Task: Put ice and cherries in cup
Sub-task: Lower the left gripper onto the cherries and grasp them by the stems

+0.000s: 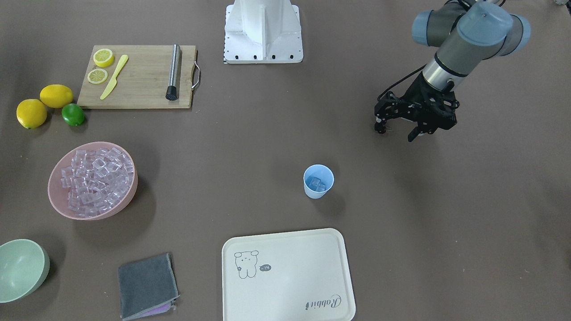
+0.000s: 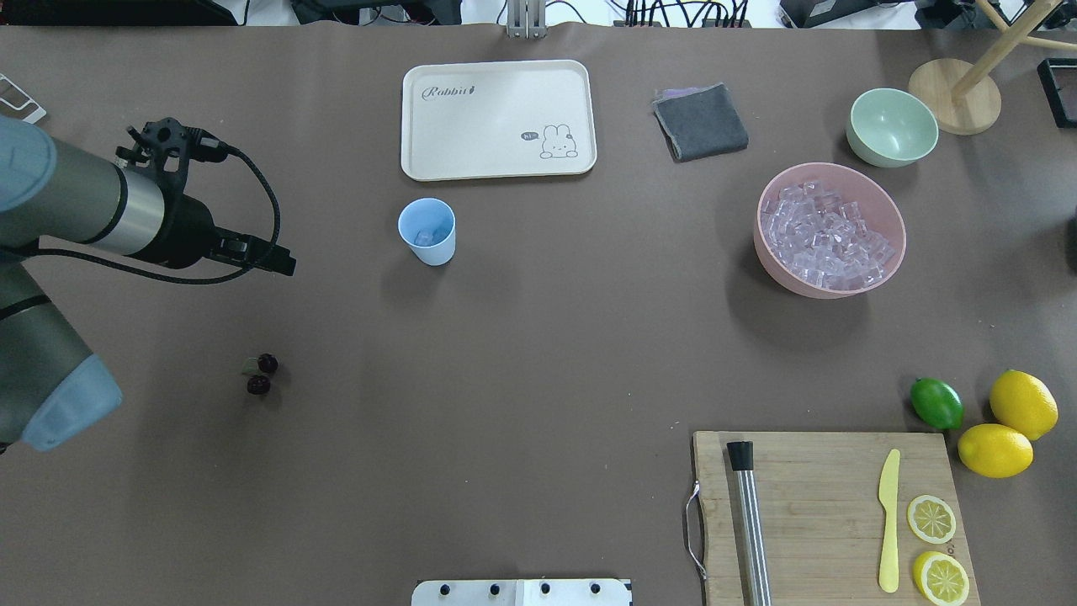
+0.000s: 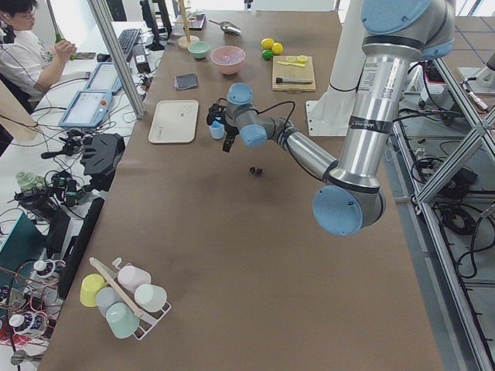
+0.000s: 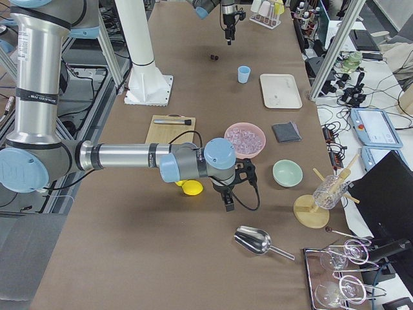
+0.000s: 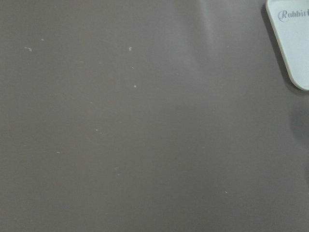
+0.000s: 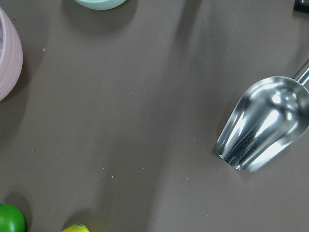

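Here my left tool (image 1: 396, 133) hangs spread, apart from the light-blue plastic cup (image 1: 318, 191) holding clear ice cubes (image 1: 316, 183); my right tool (image 4: 228, 206) hangs spread too.

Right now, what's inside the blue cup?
A few clear ice cubes sit at the bottom of the cup. The cherries are not inside; they lie on the table, apart from it. The cup's wall hides part of its floor, so the exact count is unclear.
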Controlling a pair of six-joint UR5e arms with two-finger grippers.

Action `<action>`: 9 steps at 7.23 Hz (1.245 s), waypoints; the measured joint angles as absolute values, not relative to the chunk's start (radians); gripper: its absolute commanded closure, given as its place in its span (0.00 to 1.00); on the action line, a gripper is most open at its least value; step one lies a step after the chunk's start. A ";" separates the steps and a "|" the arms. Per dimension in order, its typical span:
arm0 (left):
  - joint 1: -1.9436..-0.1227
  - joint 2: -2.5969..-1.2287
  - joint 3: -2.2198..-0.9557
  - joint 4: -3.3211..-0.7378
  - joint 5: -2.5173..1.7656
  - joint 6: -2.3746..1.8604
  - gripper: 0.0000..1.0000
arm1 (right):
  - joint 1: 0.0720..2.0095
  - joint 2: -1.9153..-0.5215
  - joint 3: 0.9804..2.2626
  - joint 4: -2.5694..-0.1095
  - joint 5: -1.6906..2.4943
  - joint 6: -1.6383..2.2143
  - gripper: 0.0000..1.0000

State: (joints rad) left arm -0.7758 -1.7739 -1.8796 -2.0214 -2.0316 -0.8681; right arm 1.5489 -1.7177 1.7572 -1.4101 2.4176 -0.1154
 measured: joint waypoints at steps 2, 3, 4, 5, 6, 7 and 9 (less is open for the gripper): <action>-0.696 -1.710 -1.886 -2.028 -1.924 -0.889 0.03 | 1.554 -1.709 1.764 -1.429 2.416 -0.117 0.02; -0.677 -1.688 -1.889 -2.029 -1.902 -0.898 0.03 | 1.555 -1.705 1.769 -1.431 2.416 -0.115 0.02; -0.656 -1.674 -1.891 -2.030 -1.893 -0.922 0.07 | 1.555 -1.698 1.771 -1.432 2.415 -0.114 0.02; -0.631 -1.662 -1.894 -2.031 -1.889 -0.958 0.11 | 1.555 -1.696 1.773 -1.432 2.415 -0.114 0.02; -0.612 -1.653 -1.893 -2.031 -1.885 -0.977 0.11 | 1.555 -1.698 1.774 -1.431 2.416 -0.114 0.02; -0.594 -1.645 -1.888 -2.031 -1.868 -0.985 0.20 | 1.555 -1.703 1.775 -1.429 2.413 -0.115 0.02; -0.561 -1.646 -1.875 -2.030 -1.825 -0.991 0.40 | 1.555 -1.708 1.775 -1.427 2.408 -0.118 0.02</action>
